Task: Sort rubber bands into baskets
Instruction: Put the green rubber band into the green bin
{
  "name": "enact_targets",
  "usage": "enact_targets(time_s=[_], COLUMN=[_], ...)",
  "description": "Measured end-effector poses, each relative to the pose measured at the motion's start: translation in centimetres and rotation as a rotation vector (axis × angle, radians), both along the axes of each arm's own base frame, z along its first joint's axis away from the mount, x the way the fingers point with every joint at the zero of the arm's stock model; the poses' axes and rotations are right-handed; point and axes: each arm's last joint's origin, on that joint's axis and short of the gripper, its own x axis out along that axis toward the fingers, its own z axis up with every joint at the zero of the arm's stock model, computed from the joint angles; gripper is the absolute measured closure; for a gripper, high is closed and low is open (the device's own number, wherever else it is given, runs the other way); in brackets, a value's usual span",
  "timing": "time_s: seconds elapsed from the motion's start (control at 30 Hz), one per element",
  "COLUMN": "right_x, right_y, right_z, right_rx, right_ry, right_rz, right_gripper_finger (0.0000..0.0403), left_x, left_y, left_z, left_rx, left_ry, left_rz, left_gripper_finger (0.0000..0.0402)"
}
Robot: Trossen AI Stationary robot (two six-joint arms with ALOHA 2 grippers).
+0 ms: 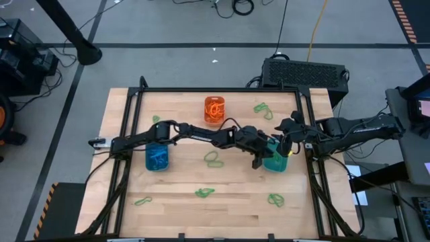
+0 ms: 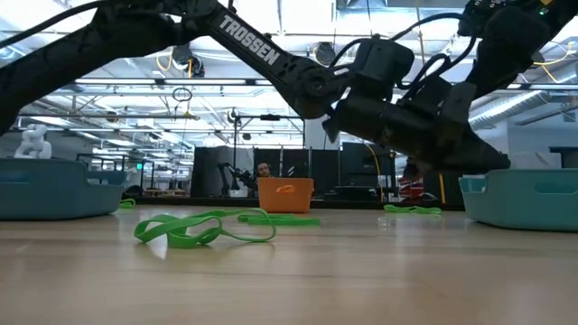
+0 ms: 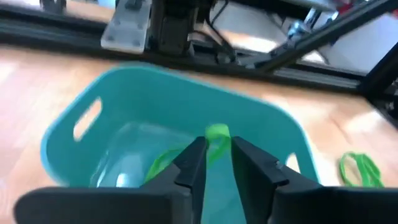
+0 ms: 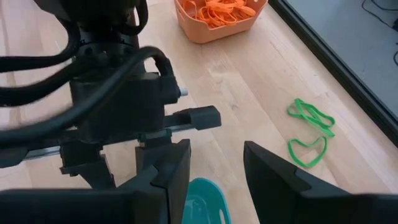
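- Far left of the table (image 1: pixel 114 202): a black cable bundle runs down the left arm's base; one green rubber band (image 1: pixel 142 200) lies near the front-left corner, apart from everything.
- Blue basket (image 1: pixel 158 157) stands left of centre, blue bands inside, partly under the left arm's link, which crosses straight over it.
- Orange basket (image 1: pixel 214 110) sits toward the back, centre, full of orange bands; clear of both arms. Seen close in the right wrist view (image 4: pixel 217 18).
- Centre of the table: a green loop (image 1: pixel 213 158) just in front of the left arm, and another (image 1: pixel 205 193) nearer the front edge. Low view shows a green band (image 2: pixel 194 227) lying flat in the foreground.
- Left gripper (image 3: pixel 216 163) hangs over the teal basket (image 3: pixel 155 99), fingers parted a little; a green rubber band (image 3: pixel 214 140) shows between and beyond the tips, over the basket's inside. Cannot tell whether the fingers pinch it or it hangs free.
- Teal basket in the high view (image 1: pixel 275 162) is partly covered by the two wrists meeting above it.
- Right gripper (image 4: pixel 214 168) hovers just beside the left wrist, fingers apart, nothing between them; the left arm's body blocks much of its forward view.
- Right side: green bands at the back (image 1: pixel 262 109) and one near the front (image 1: pixel 276 199); two lie on bare wood in the right wrist view (image 4: pixel 309 134).
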Motion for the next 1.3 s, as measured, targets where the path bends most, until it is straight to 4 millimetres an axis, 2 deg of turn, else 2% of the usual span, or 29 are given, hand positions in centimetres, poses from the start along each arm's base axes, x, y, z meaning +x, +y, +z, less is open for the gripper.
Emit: enact_targets(time_s=[0.13,0.5,0.63,0.73,0.83,0.93,1.03,1.17,1.3], right_x=[0.0,0.0,0.0,0.0,0.0,0.0,0.0,0.0,0.1], right_y=[0.0,0.0,0.0,0.0,0.0,0.0,0.0,-0.1,-0.1], right_z=[0.0,0.0,0.0,0.0,0.0,0.0,0.0,0.1,0.1], right_rx=[0.000,0.000,-0.001,-0.001,-0.001,-0.010,-0.018,-0.034,-0.038], right_ry=[-0.001,-0.004,-0.004,-0.003,-0.002,0.002,0.001,-0.002,-0.007], right_rz=[0.000,0.000,0.000,0.000,0.001,0.010,0.009,-0.006,-0.008], right_gripper_finger=[0.0261,0.0261,0.0261,0.0261,0.0261,0.0261,0.0261,0.0261,0.0261], left_x=[-0.6,-3.5,-4.6,-5.0,-5.4,-5.3,-4.9,-4.1,-2.7], left_y=[0.5,0.6,1.8,3.8,6.8,9.9,12.7,14.7,16.1], left_z=[0.7,5.0,6.2,6.9,6.8,6.0,4.1,1.7,1.7], left_rx=[0.033,0.264,0.364,0.403,0.397,0.405,0.367,0.288,0.196], left_ry=[0.082,0.293,0.377,0.385,0.401,0.375,0.333,0.286,0.257], left_rz=[-0.009,-0.084,-0.033,0.033,0.097,0.199,0.298,0.374,0.422], left_gripper_finger=[0.0305,0.0302,0.0302,0.0302,0.0302,0.0302,0.0302,0.0302,0.0302])
